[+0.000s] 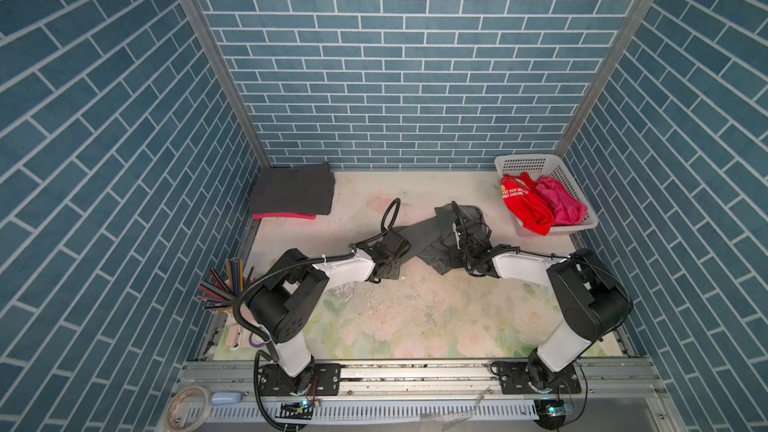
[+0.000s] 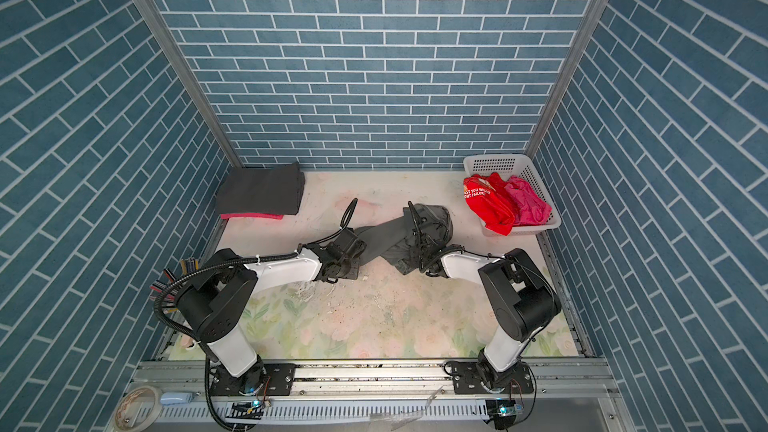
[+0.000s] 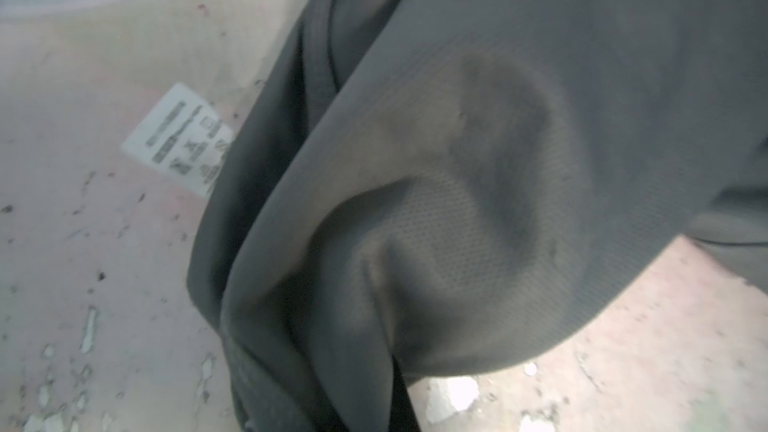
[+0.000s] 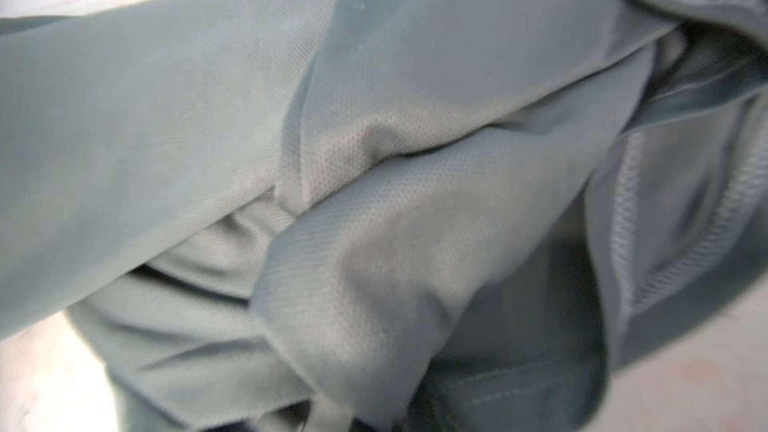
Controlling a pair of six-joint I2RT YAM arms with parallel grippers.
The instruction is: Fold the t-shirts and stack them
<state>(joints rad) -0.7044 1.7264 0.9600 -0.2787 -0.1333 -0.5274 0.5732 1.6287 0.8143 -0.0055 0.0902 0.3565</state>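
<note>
Grey tee (image 1: pixel 419 238) being held between two grippers over mid-bench (image 1: pixel 415 309); task judged roughly half done.
Charcoal tee (image 1: pixel 293 191) is lying folded on a pink tee (image 1: pixel 282 216) at the far left corner. Red tee (image 1: pixel 525 205) and magenta tee (image 1: pixel 559 201) are sitting crumpled in the basket (image 1: pixel 540 164), not yet folded. The twisted grey tee is being pinched by the left gripper (image 1: pixel 402 245) and right gripper (image 1: pixel 459 238), both closed down. Fingers are being hidden by cloth.

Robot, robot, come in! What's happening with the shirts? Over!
Both shut on bunched grey t-shirt: left gripper, right gripper. Back left, folded stack; red tee, pink tee in basket. Nothing in the way.
</note>
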